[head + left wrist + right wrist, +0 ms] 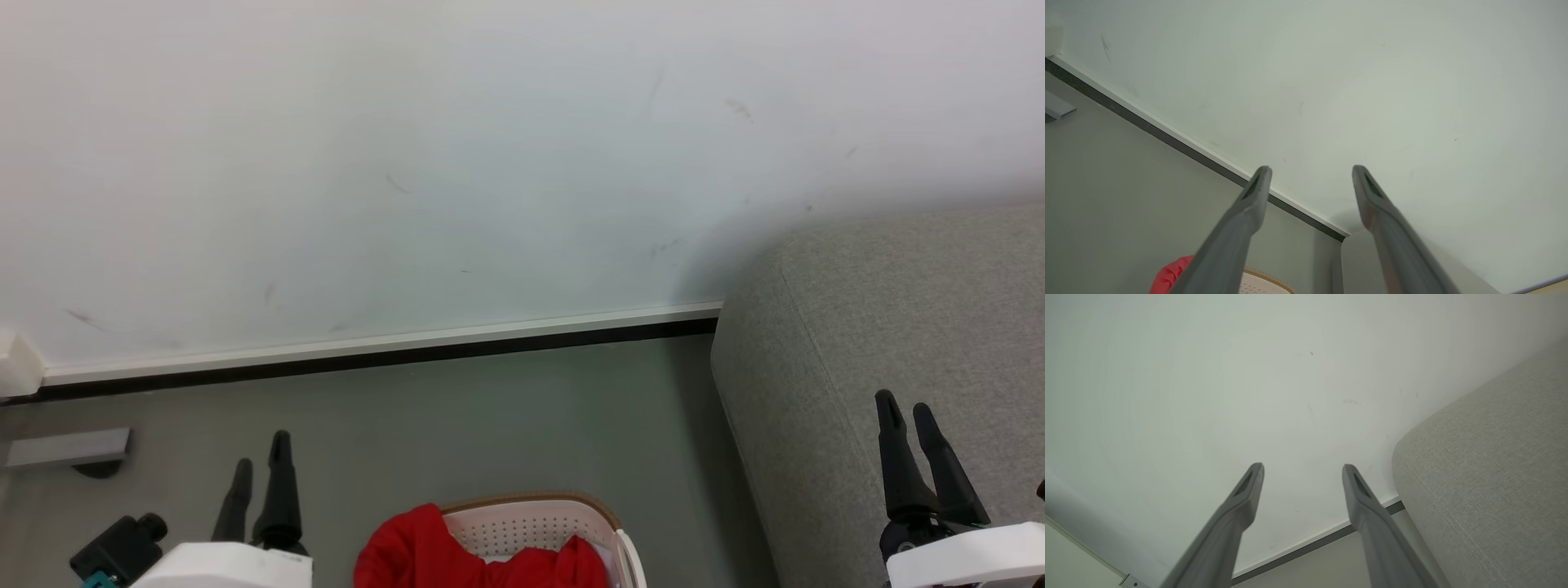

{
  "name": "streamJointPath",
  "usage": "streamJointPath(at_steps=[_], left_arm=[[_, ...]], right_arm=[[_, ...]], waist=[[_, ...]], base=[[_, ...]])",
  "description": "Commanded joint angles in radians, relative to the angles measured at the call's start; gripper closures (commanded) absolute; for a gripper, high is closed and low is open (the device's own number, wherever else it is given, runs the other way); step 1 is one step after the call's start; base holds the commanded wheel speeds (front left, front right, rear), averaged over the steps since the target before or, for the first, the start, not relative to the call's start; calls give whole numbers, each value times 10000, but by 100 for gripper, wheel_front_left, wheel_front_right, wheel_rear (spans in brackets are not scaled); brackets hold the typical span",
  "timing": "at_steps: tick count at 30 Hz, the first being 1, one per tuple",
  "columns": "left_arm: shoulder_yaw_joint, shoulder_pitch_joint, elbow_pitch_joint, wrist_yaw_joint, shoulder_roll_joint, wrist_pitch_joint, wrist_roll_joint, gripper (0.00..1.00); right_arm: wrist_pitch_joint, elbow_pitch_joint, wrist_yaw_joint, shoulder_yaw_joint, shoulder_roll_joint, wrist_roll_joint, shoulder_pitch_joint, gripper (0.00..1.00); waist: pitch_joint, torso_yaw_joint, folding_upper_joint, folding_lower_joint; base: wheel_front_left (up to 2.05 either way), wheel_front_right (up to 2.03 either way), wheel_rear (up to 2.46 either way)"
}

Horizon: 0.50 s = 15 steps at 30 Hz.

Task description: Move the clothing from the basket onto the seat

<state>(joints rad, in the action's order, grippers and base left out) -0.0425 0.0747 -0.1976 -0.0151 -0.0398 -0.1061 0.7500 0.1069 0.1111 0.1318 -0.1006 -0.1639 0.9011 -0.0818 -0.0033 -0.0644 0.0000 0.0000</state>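
Red clothing [416, 549] lies bunched over the white basket's [531, 523] rim, beside the grey seat [882, 327].

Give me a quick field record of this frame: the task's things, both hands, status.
clothing: red clothing lies in the basket, spilling over its left rim
basket: white basket, brown rim, on the floor, left of the seat
seat: grey seat, nothing on the part in view, standing against the wall
left hand: left hand open, empty, left of the basket
right hand: right hand open, empty, in front of the seat
status: clothing not yet gripped, none on the seat
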Motion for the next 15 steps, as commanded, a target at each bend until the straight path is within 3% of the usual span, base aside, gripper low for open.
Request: streamJointPath(at_steps=[1,15], left_arm=[[-3,44,92,43,-96,-121,-349,0],[22,28,55,233,-108,-501,-1875,0]], right_arm=[[109,-169,-10,-61,-156,-283,-228,0],[489,85,-12,-426,-425,-1490,-222,0]], waist=[[-6,-9,0,0],[-54,-148,0,0]], base=[[0,0,0],[0,0,0]])
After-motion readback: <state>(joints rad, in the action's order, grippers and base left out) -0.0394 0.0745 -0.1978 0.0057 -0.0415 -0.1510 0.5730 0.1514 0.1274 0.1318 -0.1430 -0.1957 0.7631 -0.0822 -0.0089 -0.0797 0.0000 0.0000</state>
